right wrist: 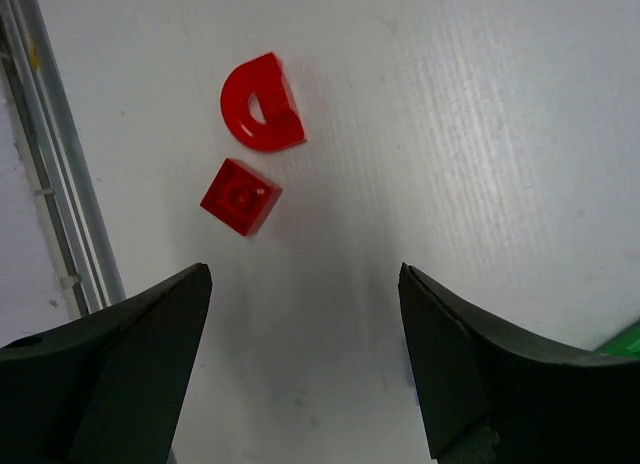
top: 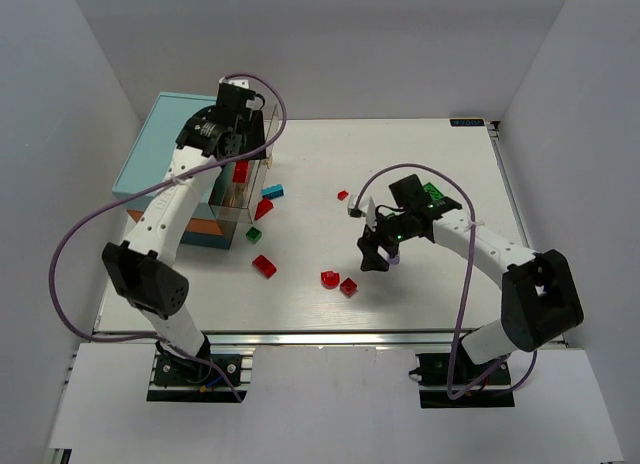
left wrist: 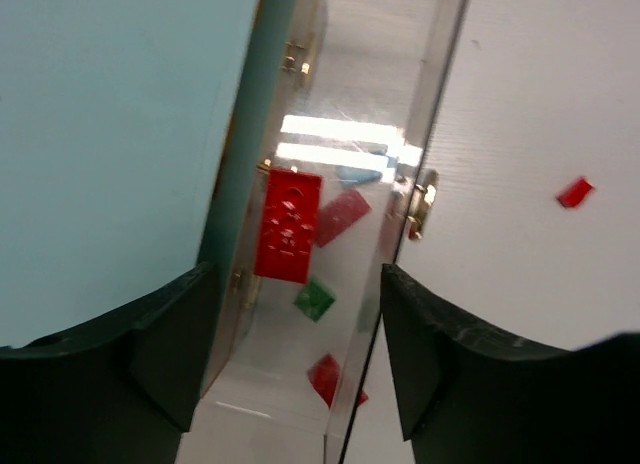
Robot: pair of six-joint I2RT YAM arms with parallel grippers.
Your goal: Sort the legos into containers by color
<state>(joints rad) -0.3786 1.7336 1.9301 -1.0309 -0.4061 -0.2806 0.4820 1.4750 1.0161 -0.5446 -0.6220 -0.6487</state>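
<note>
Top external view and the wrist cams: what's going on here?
Two arms are sorting legos by color. The left gripper, open, hovers over a clear drawer beside the teal-topped cabinet; a red brick sits in the drawer. The right gripper, open and empty, hangs above the table near a half-round red piece and a square red piece. A blue brick and a green brick, among others, lie loose beside the drawer.

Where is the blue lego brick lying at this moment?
In the top view, the blue lego brick lies on the table, just right of the clear drawer, with a red brick on its near side.
</note>
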